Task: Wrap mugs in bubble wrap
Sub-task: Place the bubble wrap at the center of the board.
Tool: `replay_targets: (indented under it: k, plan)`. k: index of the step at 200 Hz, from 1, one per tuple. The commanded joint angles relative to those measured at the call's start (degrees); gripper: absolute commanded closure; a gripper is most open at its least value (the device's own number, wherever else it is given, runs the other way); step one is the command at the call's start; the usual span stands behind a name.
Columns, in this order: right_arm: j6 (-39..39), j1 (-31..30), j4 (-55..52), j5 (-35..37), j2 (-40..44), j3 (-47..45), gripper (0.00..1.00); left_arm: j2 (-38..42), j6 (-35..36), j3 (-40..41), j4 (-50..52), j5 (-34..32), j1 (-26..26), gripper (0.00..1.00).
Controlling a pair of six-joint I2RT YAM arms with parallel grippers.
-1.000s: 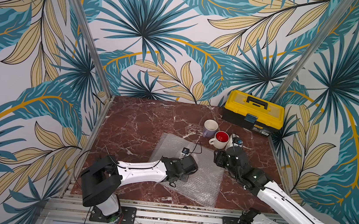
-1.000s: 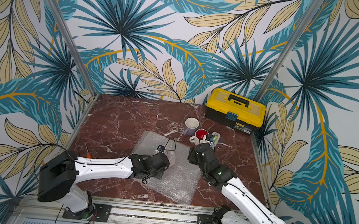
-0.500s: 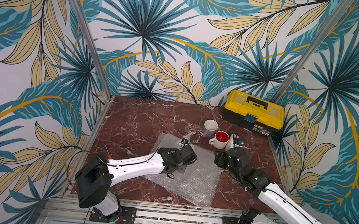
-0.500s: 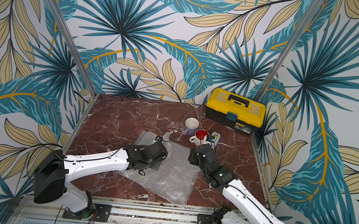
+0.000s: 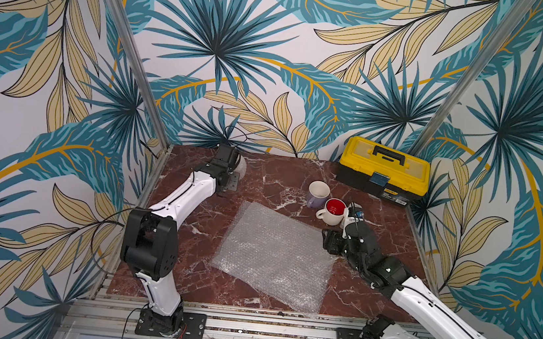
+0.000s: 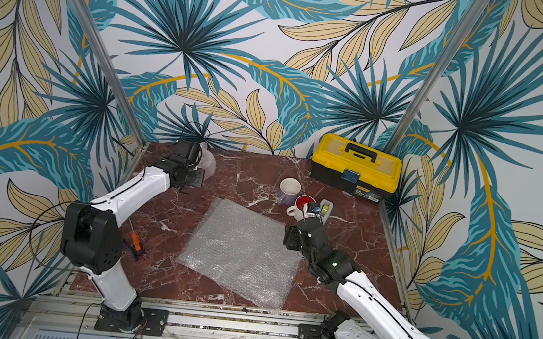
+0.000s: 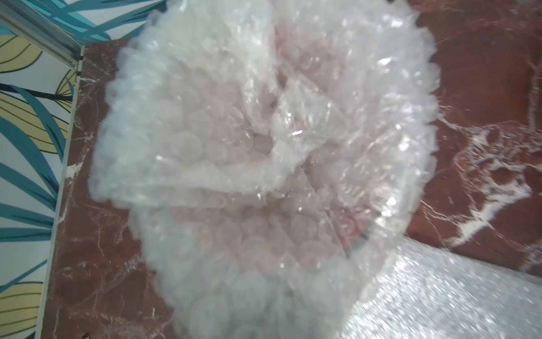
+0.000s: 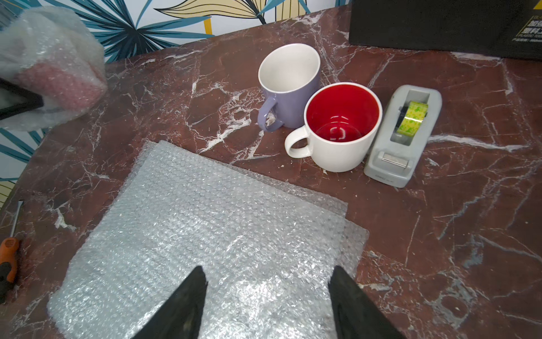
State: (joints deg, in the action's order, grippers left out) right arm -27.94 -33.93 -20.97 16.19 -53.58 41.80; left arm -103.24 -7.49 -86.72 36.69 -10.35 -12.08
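Observation:
My left gripper is at the far back left corner, shut on a lumpy bubble wrap bundle with a pinkish-red tint showing through. The bundle hides the jaws in the left wrist view. A flat bubble wrap sheet lies mid-table in both top views. My right gripper hovers open over the sheet's right part, nothing between its fingers. Behind the sheet stand a lavender mug and a white mug with red inside, upright and touching.
A grey tape dispenser stands right beside the white mug. A yellow and black toolbox sits at the back right. An orange-handled screwdriver lies near the left arm's base. Patterned walls close in three sides.
The left arm has swung from over the sheet to the back left corner, carrying the bundle with it. The sheet now lies uncovered. The right gripper has barely moved.

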Motion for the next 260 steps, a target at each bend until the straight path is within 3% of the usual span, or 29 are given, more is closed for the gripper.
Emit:
replay_targets:
  k: [1, 74, 86, 102, 117, 145, 192, 260]
  plan:
    - [2.8, 0.4, -2.1, -2.3, -0.4, 2.5, 0.32, -4.1, 6.5, -6.3, -2.8, 4.9, 4.3, 1.0]
    - [0.7, 4.4, -15.4, 4.9, -5.2, 10.2, 0.35, -18.4, 9.0, -15.1, -3.4, 5.9, 9.0, 1.0]
    - [-0.9, 5.6, -14.9, 4.1, -7.0, 11.0, 0.36, -19.1, 8.7, -15.1, -3.4, 5.9, 9.3, 0.84]
    - [-4.7, 7.3, -15.6, 2.8, -11.5, 13.4, 0.36, -19.4, 7.7, -14.8, -3.4, 6.4, 9.7, 0.49]
    - [-8.4, 7.7, -15.1, 2.5, -16.0, 15.8, 0.36, -18.5, 6.6, -13.8, -3.4, 6.7, 9.7, 0.24]
    - [-9.2, 7.7, -5.7, -4.0, -23.8, 18.2, 0.37, -13.9, 2.4, -10.7, -3.4, 8.8, 9.8, 0.01]
    - [-14.9, 7.7, -3.5, -1.1, -40.9, 29.9, 0.38, 1.1, -10.2, 1.1, -4.7, 12.4, 8.6, 0.0]
    - [-18.2, 7.8, -4.4, 6.2, -56.6, 42.2, 0.42, 20.3, -22.0, 25.4, -9.9, 11.0, -2.4, 0.0]
